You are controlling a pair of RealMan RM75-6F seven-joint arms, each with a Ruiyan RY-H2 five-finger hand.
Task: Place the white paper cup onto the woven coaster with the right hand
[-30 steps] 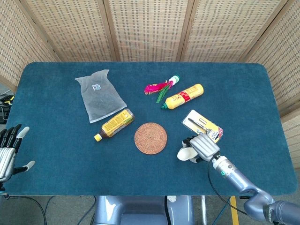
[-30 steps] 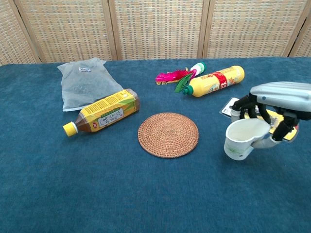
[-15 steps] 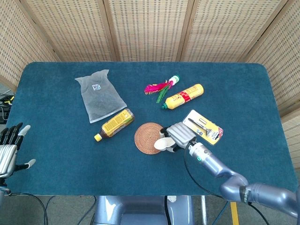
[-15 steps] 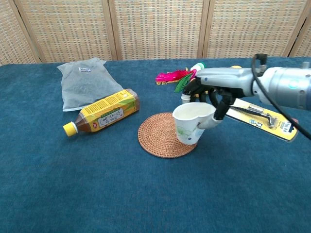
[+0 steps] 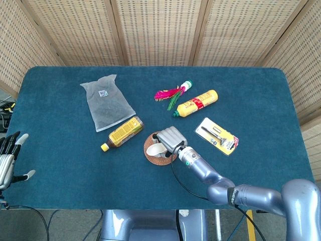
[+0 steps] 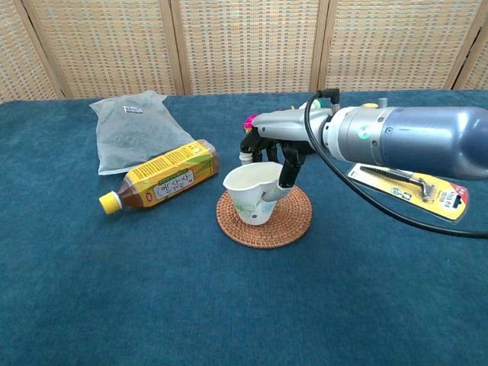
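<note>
Now that the right hand has carried the cup leftward over the coaster, fingers grasping it, release remains.

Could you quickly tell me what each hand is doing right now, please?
Left hand: open, fingers apart, holding nothing.
Right hand: holding the white paper cup over the woven coaster.

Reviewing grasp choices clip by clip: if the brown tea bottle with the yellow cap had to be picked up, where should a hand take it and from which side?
Grip the tea bottle around its labelled mid-body, coming from above. It lies flat on the table, cap toward the front left, so the long sides are exposed. The clear bag sits close behind it, so stay off that edge.
</note>
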